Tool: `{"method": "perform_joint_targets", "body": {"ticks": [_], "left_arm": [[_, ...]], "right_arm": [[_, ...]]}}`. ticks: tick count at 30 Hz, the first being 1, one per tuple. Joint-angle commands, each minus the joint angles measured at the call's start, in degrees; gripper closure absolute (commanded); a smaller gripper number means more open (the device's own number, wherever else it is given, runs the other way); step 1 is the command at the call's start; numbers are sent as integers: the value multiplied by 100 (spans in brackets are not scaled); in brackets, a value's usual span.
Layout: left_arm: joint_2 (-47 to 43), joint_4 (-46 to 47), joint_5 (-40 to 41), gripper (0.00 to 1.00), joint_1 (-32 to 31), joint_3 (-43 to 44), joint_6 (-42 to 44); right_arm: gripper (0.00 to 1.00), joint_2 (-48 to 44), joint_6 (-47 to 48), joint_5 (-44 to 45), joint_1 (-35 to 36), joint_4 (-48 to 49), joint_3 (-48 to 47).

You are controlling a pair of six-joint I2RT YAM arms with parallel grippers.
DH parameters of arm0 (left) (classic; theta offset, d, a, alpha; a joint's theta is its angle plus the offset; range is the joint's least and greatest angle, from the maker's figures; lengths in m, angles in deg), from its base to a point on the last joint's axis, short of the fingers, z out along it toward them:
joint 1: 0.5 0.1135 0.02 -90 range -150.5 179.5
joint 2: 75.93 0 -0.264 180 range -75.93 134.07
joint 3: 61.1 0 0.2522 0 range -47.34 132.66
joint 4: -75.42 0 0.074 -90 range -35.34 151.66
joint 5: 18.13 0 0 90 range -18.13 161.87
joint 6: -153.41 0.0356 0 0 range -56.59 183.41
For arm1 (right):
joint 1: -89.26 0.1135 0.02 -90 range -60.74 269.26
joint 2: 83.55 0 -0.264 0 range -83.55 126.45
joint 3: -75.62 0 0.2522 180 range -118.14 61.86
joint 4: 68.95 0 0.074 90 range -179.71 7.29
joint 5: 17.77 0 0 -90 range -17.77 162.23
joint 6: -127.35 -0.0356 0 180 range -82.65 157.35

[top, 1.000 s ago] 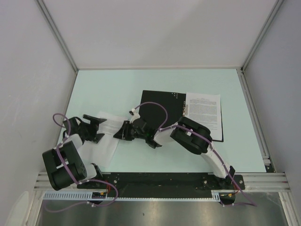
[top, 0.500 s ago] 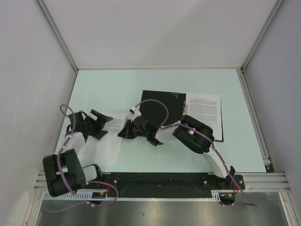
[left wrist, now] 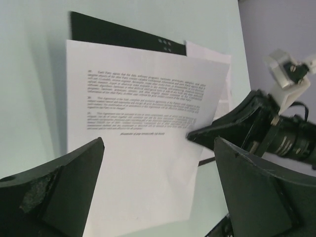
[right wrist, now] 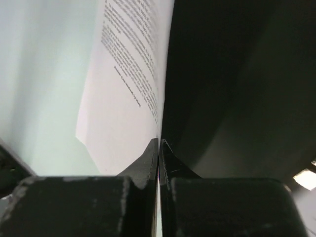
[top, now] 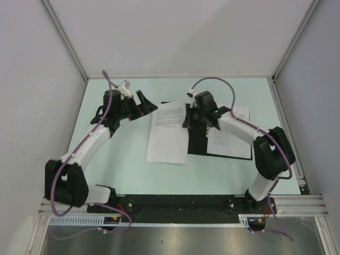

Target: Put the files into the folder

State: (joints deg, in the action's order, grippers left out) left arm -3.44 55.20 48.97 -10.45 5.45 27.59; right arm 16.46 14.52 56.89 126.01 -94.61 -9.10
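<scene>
The folder (top: 196, 139) lies open on the table, black inside up. One printed sheet (top: 229, 137) lies on its right half. A second printed sheet (top: 169, 133) is held up in the air over the folder's left half and the table beside it. My right gripper (top: 189, 122) is shut on this sheet's right edge; the right wrist view shows the fingers (right wrist: 159, 145) pinching the sheet (right wrist: 129, 74) beside the black folder (right wrist: 222, 79). My left gripper (top: 147, 104) is open and empty, above the sheet's far left corner. The left wrist view shows the sheet (left wrist: 143, 103) between its open jaws, the folder (left wrist: 113, 33) and the right gripper (left wrist: 197, 134).
Grey walls with metal rails enclose the pale green table (top: 117, 164) on the left, right and far sides. The arm bases sit on a black rail (top: 180, 204) at the near edge.
Both arms have swung from the near left of the table to the far middle. The sheet has moved right, from the bare table to above the folder's left half, in my right gripper.
</scene>
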Motion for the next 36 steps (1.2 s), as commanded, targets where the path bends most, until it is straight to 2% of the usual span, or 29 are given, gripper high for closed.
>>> {"method": "perform_joint_targets", "body": {"ticks": [1, 5, 8, 10, 15, 21, 29, 36], "left_arm": [[1316, -110, -530, 1, -717, 1045, 154], [2242, -49, -725, 0, -1341, 1698, -101], [3006, -346, -953, 1, -1439, 2330, -163], [3270, -480, -927, 0, -1439, 2455, -145], [3342, 12, -1040, 1, -1448, 1989, -390], [3263, 180, -1173, 0, -1448, 1778, -462], [3263, 373, -1340, 1, -1448, 1699, -602], [3254, 382, -1332, 0, -1448, 1681, -611]], "right_arm": [[100, -490, 1473, 12, -966, -2427, -32], [100, -693, 2229, 697, -1758, -3186, -32], [100, -772, 2634, 1189, -2303, -3494, -32], [100, -877, 2774, 1331, -2540, -3573, -23], [100, -1080, 3372, 1779, -2989, -3548, -32], [100, -1001, 3513, 1648, -3587, -3337, -23], [100, -816, 3566, 1595, -3833, -2906, -41], [100, -509, 3487, 989, -3851, -2529, -32]]}}
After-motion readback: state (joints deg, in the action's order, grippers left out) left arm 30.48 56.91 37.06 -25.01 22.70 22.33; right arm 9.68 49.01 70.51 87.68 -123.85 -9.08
